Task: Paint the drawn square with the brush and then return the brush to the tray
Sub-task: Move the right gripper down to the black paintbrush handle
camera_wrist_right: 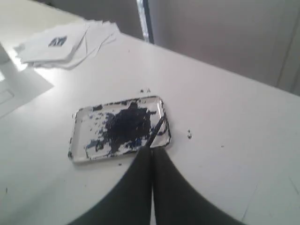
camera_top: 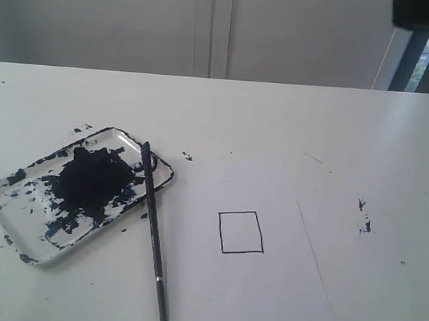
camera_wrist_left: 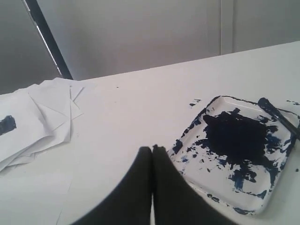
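The brush (camera_top: 154, 234) lies with its bristles on the rim of the tray (camera_top: 25, 215), handle sloping off onto the worktop (camera_top: 315, 124) and the edge of the paper (camera_top: 264, 285); light, stiff and thin, it probably rolls, so pinch mid-handle, clear of wet paint; the square (camera_top: 240, 232), beside the tray, is unpainted; left claw (camera_wrist_left: 152, 149) and right claw (camera_wrist_right: 151, 149) are pressed together, empty; the worktop is white, smooth, paint-flecked; pale wall panels (camera_top: 137, 18) behind.
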